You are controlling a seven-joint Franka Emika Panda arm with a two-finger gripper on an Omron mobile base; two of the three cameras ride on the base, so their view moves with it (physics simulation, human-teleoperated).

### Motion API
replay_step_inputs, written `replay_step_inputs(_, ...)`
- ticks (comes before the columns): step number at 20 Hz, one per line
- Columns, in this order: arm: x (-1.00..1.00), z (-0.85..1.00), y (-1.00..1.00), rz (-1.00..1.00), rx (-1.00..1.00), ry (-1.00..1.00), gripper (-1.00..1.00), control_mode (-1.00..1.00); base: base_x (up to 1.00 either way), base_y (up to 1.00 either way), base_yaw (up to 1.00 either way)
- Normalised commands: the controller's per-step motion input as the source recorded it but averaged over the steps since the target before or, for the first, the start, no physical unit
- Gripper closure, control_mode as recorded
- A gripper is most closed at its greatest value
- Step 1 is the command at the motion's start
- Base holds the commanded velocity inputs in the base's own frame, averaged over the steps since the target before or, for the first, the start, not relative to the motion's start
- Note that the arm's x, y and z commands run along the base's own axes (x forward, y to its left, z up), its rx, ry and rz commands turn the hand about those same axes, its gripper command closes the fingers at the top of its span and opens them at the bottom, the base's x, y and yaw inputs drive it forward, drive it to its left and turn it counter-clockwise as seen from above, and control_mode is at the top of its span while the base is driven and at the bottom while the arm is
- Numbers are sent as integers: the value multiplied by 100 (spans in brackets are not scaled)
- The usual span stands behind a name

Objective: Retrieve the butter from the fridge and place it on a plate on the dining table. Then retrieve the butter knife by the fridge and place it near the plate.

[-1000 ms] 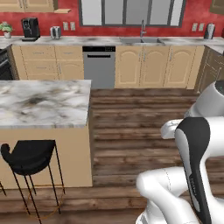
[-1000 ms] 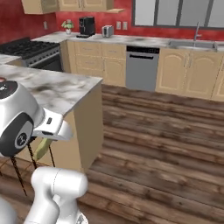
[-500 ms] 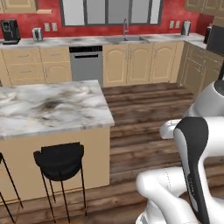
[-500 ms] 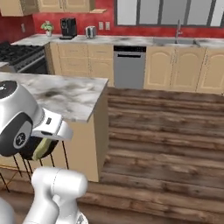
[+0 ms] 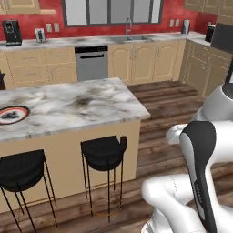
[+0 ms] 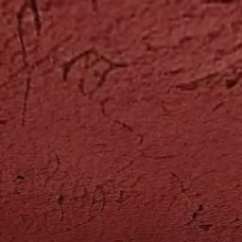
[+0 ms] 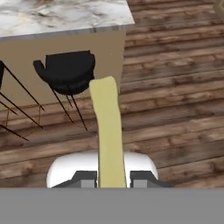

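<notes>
Meanwhile, gripper (image 7: 112, 180) clamps butter (image 7: 108, 131) upright for carrying — plate (image 5: 12, 114) waits at approx. 9 o'clock on dining table (image 5: 91, 102) w/ stools beneath.

The white arm (image 5: 200, 154) is folded close over its base, jaws clamped tight.
</notes>
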Motion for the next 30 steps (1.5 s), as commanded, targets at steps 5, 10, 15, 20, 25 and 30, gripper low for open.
replay_step_inputs(5, 0, 0, 0, 0, 0, 0, 100, 100, -38, 100, -3)
replay_step_inputs(10, 0, 0, 0, 0, 0, 0, 100, 100, -12, 100, 0)
replay_step_inputs(15, 0, 0, 0, 0, 0, 0, 100, 100, 0, 100, -3)
replay_step_inputs(20, 0, 0, 0, 0, 0, 0, 100, 100, 11, 91, -1)
replay_step_inputs(25, 0, 0, 0, 0, 0, 0, 100, 100, 36, 70, 0)
replay_step_inputs(30, 0, 0, 0, 0, 0, 0, 100, 100, 51, 6, 0)
